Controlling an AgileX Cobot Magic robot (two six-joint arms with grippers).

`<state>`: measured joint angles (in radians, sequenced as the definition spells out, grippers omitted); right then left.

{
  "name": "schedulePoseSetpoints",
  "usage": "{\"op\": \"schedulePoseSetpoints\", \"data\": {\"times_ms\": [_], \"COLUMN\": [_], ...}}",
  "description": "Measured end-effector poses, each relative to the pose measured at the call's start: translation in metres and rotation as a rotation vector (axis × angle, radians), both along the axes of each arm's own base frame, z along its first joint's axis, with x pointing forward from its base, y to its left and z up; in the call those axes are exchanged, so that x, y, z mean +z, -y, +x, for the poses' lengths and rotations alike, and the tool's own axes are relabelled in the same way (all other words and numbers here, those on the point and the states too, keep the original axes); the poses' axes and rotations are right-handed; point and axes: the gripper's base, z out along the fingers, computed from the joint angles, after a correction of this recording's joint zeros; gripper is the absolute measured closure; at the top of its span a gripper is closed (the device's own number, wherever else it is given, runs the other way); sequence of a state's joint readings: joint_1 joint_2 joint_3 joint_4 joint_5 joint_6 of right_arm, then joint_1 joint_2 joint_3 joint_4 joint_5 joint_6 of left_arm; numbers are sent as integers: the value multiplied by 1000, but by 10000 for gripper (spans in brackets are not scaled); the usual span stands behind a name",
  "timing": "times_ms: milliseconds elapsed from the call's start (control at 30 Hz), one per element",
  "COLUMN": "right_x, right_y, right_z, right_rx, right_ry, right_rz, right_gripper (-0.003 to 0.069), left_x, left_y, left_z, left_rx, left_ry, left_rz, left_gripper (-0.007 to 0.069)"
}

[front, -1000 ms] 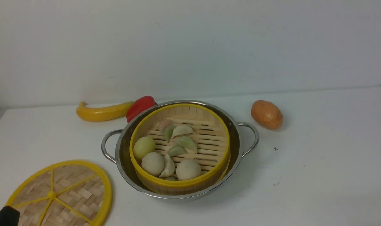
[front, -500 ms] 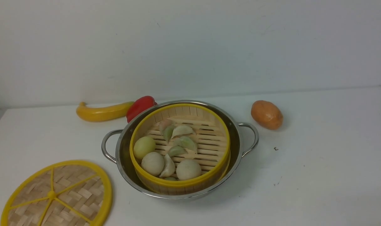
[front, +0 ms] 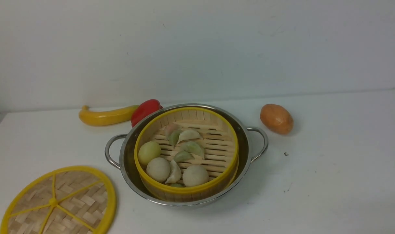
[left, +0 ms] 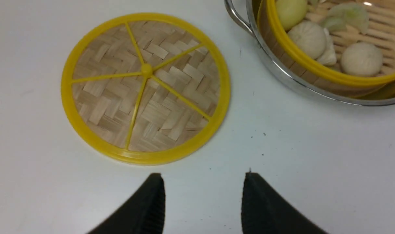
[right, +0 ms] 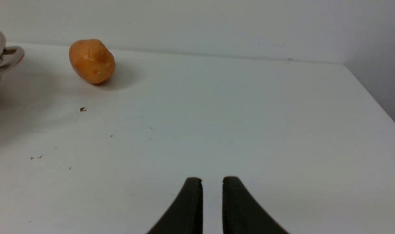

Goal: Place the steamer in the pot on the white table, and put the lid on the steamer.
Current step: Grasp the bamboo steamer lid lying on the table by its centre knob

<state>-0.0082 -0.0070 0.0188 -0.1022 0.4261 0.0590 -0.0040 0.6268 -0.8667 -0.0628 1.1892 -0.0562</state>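
Lid (left: 145,87), flat woven-bamboo disc w/ yellow rim, lies on white table (front: 331,182) beside steel pot (front: 245,152) already holding round bamboo steamer (front: 184,191). Left end effector (left: 203,175) half open, empty; right end effector (right: 212,178) barely ajar, empty. Pinch rim, lower level, centred.

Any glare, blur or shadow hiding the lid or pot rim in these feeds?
Front view: even soft light, lid cropped by the bottom edge, pot rim bright but readable. Left wrist view: lid sharp and whole, mild shine on the pot rim. Right wrist view: only the pot's edge shows.
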Motion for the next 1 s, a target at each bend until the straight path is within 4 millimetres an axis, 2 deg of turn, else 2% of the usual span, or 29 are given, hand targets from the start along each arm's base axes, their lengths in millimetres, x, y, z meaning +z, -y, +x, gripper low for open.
{"op": "schedulePoseSetpoints", "data": {"times_ms": [100, 200, 300, 333, 367, 400, 433, 500, 567, 600, 800, 900, 1000], "right_x": [0, 0, 0, 0, 0, 0, 0, 0, 0, 0, 0, 0, 0], "right_y": [0, 0, 0, 0, 0, 0, 0, 0, 0, 0, 0, 0, 0], "right_z": [0, 0, 0, 0, 0, 0, 0, 0, 0, 0, 0, 0, 0], "right_rx": [0, 0, 0, 0, 0, 0, 0, 0, 0, 0, 0, 0, 0], "right_ry": [0, 1, 1, 1, 2, 2, 2, 3, 3, 3, 3, 3, 3], "right_rz": [0, 0, 0, 0, 0, 0, 0, 0, 0, 0, 0, 0, 0], "right_gripper": [573, 573, 566, 566, 564, 564, 561, 561, 560, 558, 551, 551, 548], "left_x": [4, 0, -16, -17, -26, -27, -35, -47, -51, -61, -92, -97, -103], "left_y": [1, 2, 2, 2, 2, 2, 0, -4, -5, -8, -18, -22, -34], "left_z": [25, 54, 90, 92, 108, 110, 123, 139, 143, 152, 175, 182, 187], "left_rx": [-78, -129, -182, -184, -195, -196, -197, -190, -184, -160, -74, -28, 57], "left_ry": [-63, -166, -298, -304, -351, -357, -391, -436, -451, -491, -593, -575, -565], "left_rz": [56, 71, 91, 92, 98, 99, 116, 158, 172, 190, 254, 251, 205], "left_gripper": [305, 275, 226, 221, 200, 200, 186, 183, 183, 183, 183, 183, 183]}}
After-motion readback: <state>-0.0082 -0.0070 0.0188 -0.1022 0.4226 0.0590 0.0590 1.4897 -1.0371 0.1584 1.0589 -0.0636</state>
